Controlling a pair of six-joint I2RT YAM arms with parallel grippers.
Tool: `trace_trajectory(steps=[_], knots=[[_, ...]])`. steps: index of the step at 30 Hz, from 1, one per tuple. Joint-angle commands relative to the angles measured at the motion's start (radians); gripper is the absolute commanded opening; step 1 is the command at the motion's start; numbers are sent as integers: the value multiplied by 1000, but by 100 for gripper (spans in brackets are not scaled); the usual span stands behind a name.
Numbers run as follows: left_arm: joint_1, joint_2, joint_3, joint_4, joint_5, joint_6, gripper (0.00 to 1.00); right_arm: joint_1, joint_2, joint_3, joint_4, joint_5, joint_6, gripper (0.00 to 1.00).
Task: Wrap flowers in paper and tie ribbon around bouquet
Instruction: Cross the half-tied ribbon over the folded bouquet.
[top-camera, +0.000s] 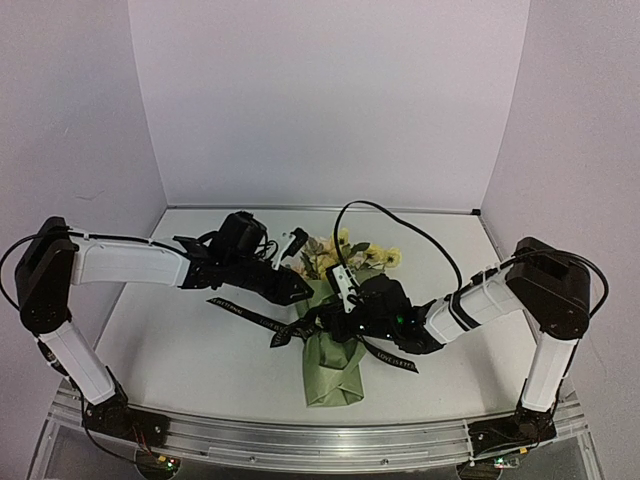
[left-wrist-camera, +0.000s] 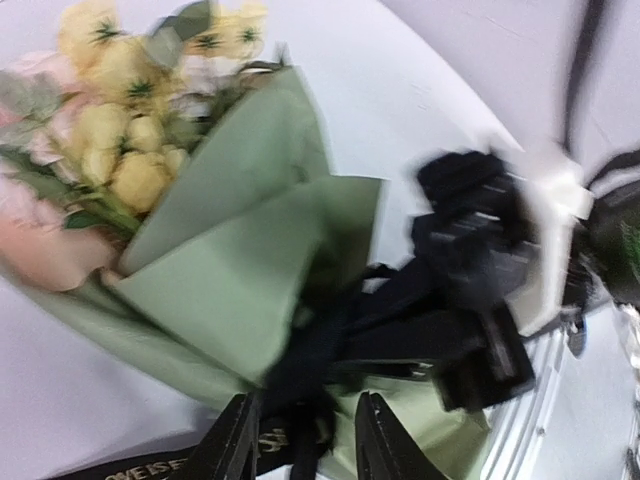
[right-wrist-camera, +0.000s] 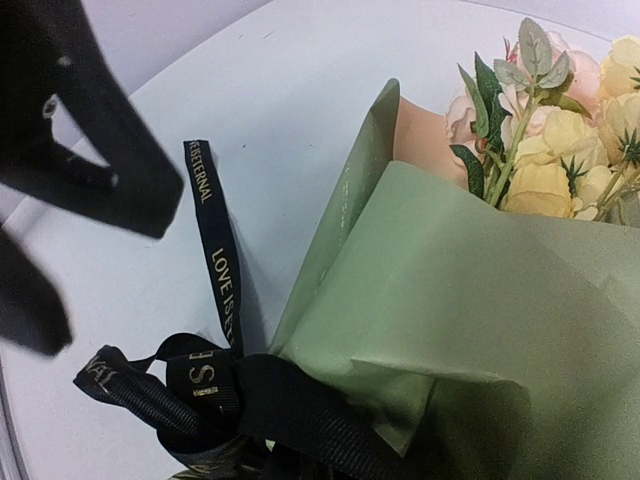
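We judge wrapping done: olive-green paper (top-camera: 330, 368) cones pale yellow flowers (top-camera: 345, 256); black lettered ribbon (top-camera: 250, 312) looks untied; left gripper (left-wrist-camera: 305, 405) spread, right gripper (top-camera: 338, 308) pressed together.

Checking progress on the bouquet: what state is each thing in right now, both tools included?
flowers: bundled inside the paper, heads showing.
paper: folded into a cone, lying flat.
ribbon: looped around the cone's neck, ends loose.
left tool: open, above the ribbon.
right tool: shut, at the ribbon.

The ribbon (top-camera: 243, 310) lies across the bouquet's (top-camera: 335, 375) middle on the table (top-camera: 180, 360).
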Motion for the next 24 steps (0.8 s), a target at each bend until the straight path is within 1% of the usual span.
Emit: trace_trajectory(steps=[1,5,11,19,24], knots=[[40,53,47,-33,-105,-41,31,6,12,28,34,-5,-22,0],[43,126,90,-79,-103,-37,27,6,5,36,34,-28,-50,0],[44,166,104,-85,-77,-40,23,6,11,54,33,-56,-103,0],[42,190,121,-81,7,-34,21,6,32,68,32,-67,-92,0],[35,170,109,-63,68,-21,19,6,41,70,33,-65,-89,0]])
